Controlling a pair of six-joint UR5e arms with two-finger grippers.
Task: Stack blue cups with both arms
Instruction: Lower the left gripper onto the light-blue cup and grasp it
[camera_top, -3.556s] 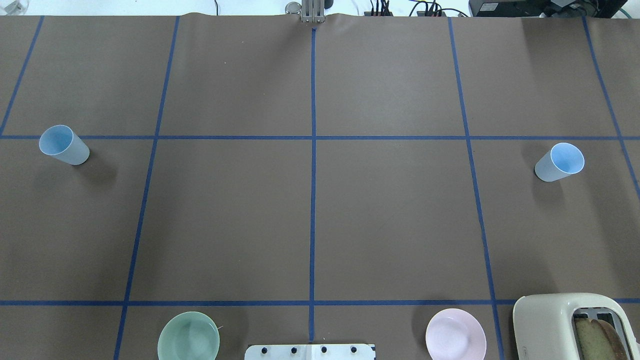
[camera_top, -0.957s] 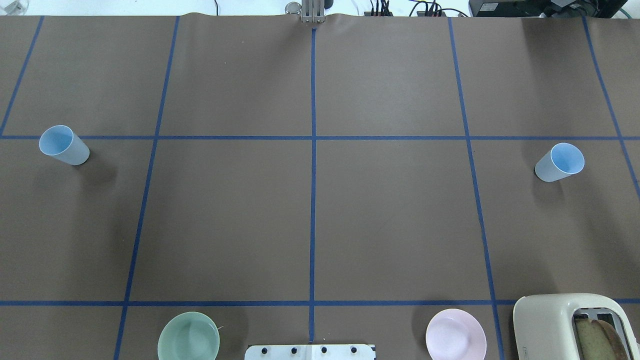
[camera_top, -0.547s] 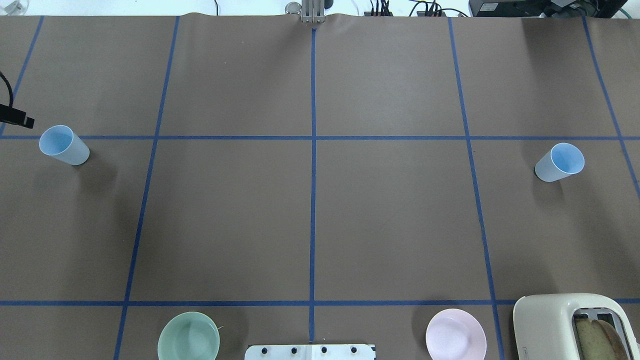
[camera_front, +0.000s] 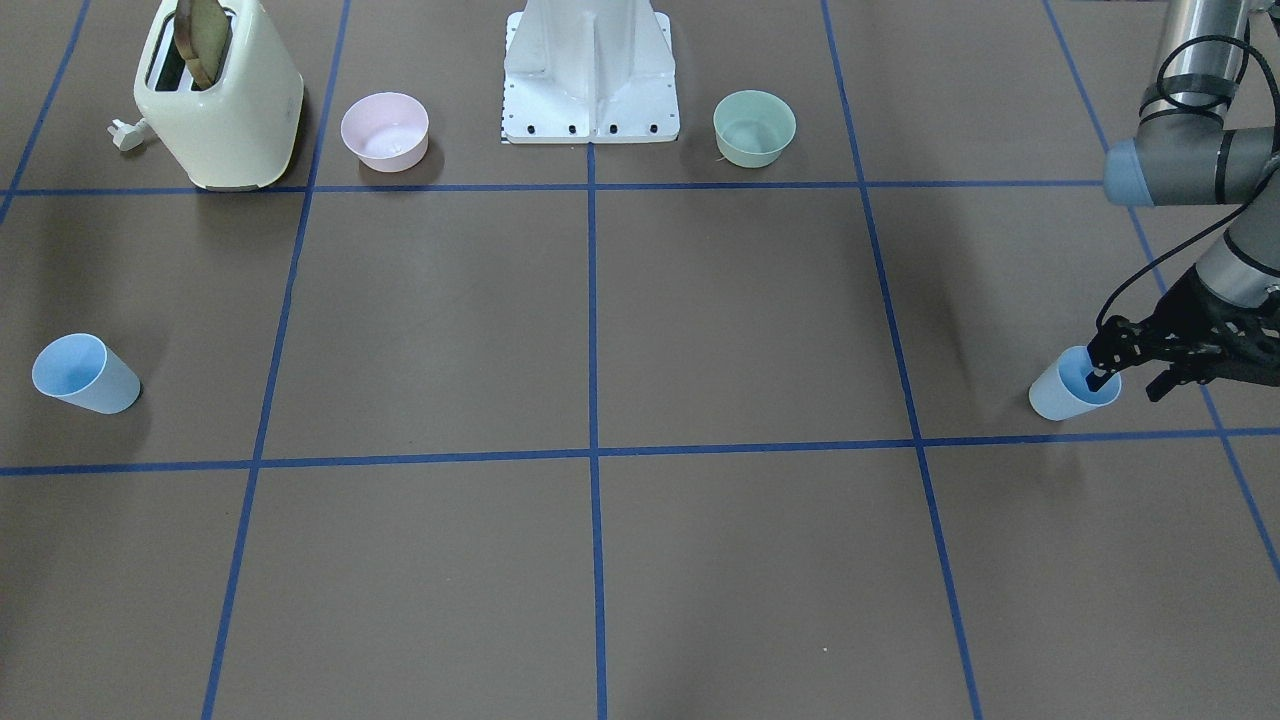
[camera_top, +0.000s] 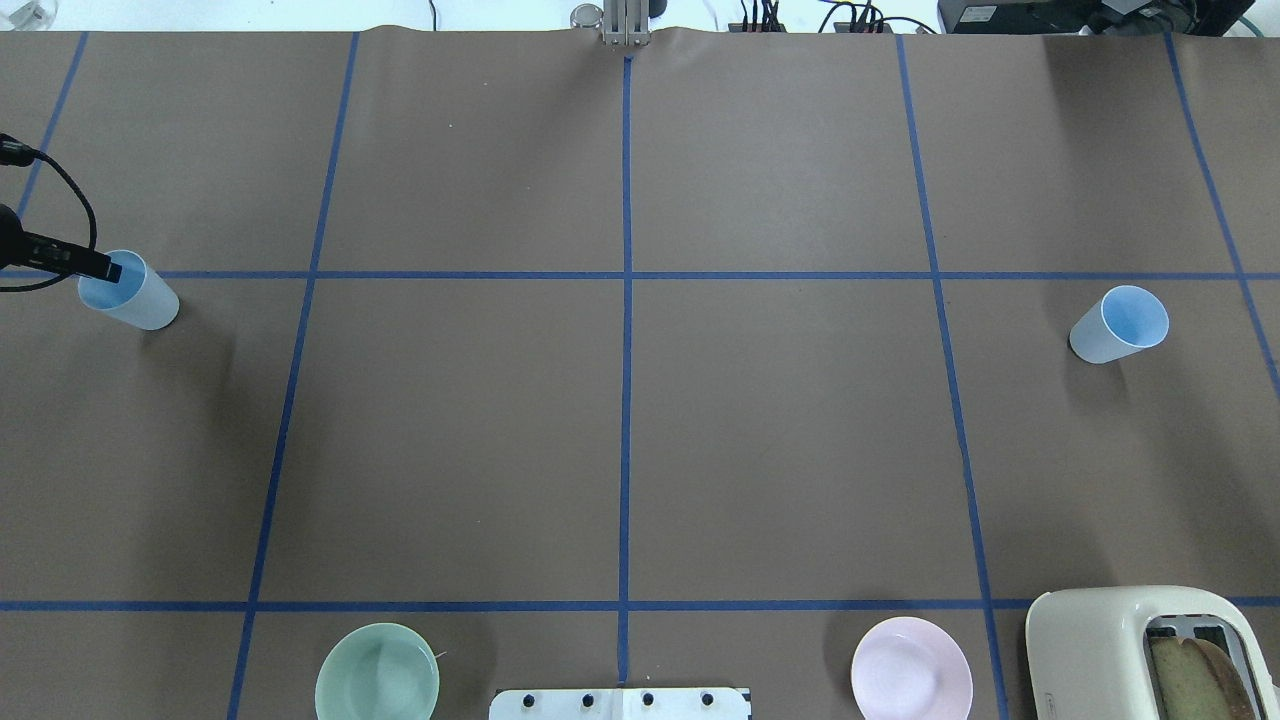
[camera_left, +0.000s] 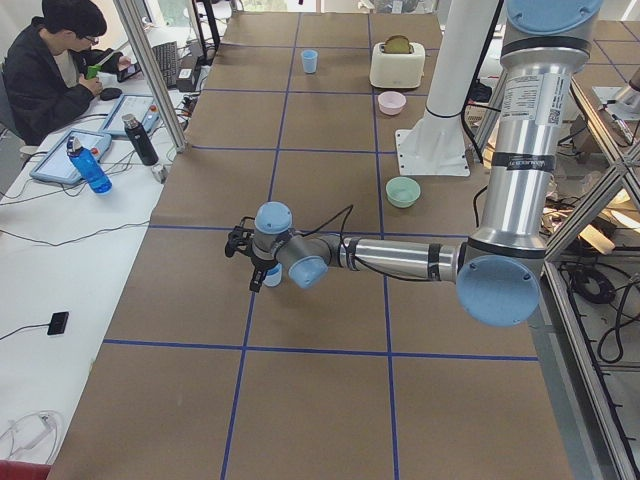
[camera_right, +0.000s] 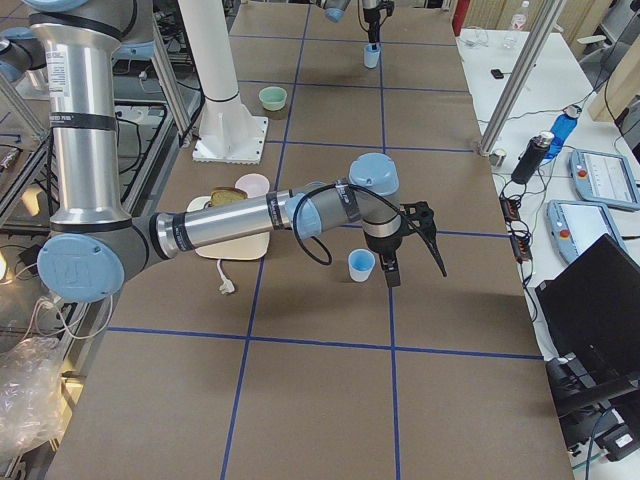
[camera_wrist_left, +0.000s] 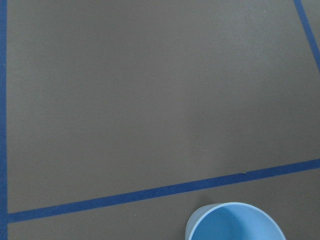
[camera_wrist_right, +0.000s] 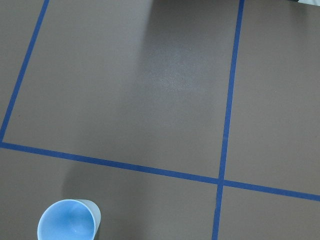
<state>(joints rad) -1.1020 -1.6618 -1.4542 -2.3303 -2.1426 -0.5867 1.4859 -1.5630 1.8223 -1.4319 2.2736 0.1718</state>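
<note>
Smooth plastic cup (camera_top: 1118, 325), matt tabletop (camera_top: 780, 430)

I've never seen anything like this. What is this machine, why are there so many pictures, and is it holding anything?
It is a robot with two metal arms, a left arm and a right arm, each ending in a two-finger pincer. All pictures show one moment: one camera looks from above and behind the robot, one faces it, one stands at each end, one rides on each wrist. On the brown table stand a green bowl, a pink bowl, a toaster with bread, and two blue cups, left cup and right cup. The left pincer is open, with one finger dipped inside the left cup, not gripping it. The right pincer hangs beside the right cup, wide open. Neither cup is lifted.
</note>
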